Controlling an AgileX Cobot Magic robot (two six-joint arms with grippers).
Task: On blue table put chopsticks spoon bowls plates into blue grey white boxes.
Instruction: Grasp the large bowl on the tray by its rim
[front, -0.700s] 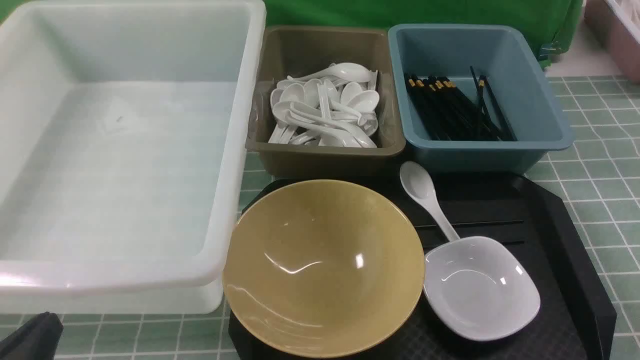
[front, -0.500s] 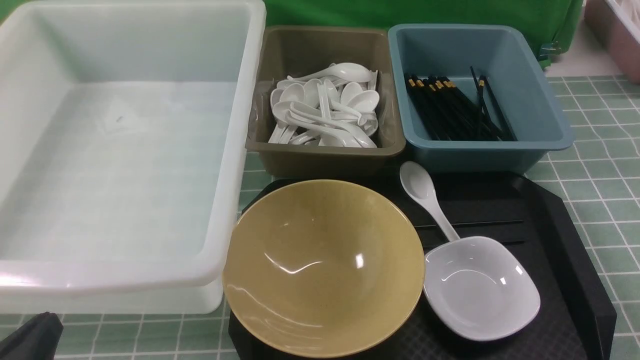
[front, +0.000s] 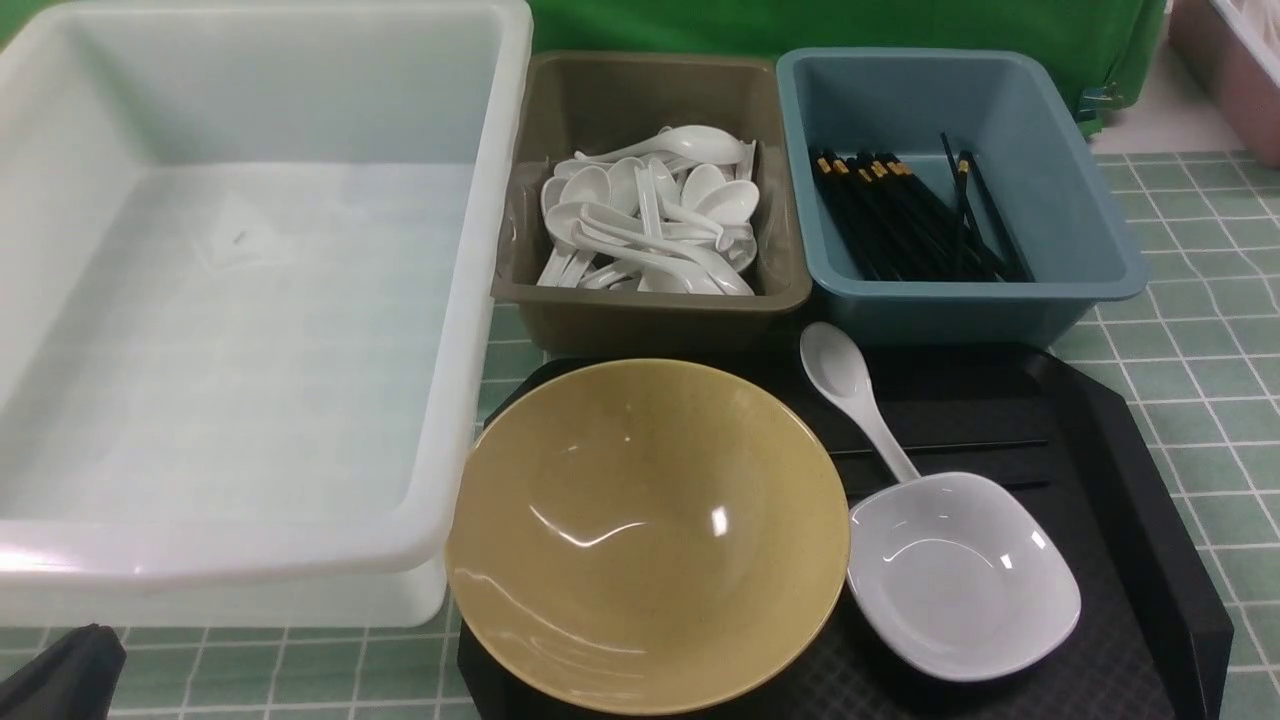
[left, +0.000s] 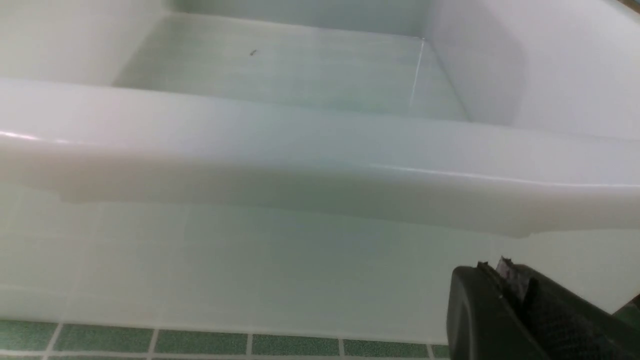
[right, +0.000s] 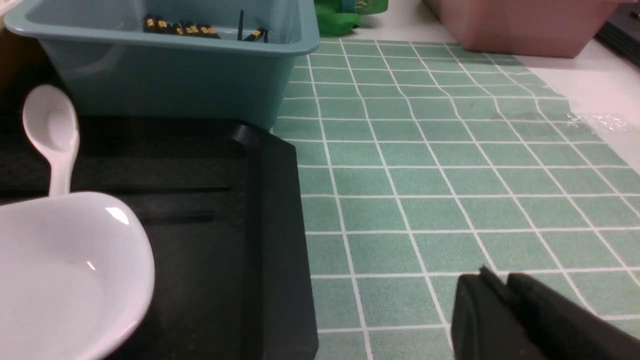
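Front view: the glossy white soup spoon (front: 858, 400) lies on the black octagonal tray (front: 1120, 450), scoop far-left, handle running near-right to the small white rounded-square dish (front: 960, 575). It is best pinched across the handle, then carried to the olive-grey bin (front: 650, 305). Left wrist view: the left gripper (left: 495, 267) is clenched, empty, beside the translucent white tub (left: 320, 165). Right wrist view: the right gripper (right: 497, 280), closed on nothing, hovers right of the tray.

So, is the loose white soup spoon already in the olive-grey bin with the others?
No, the loose soup spoon lies on the black tray in front of the dusty-blue bin, outside the olive-grey bin.
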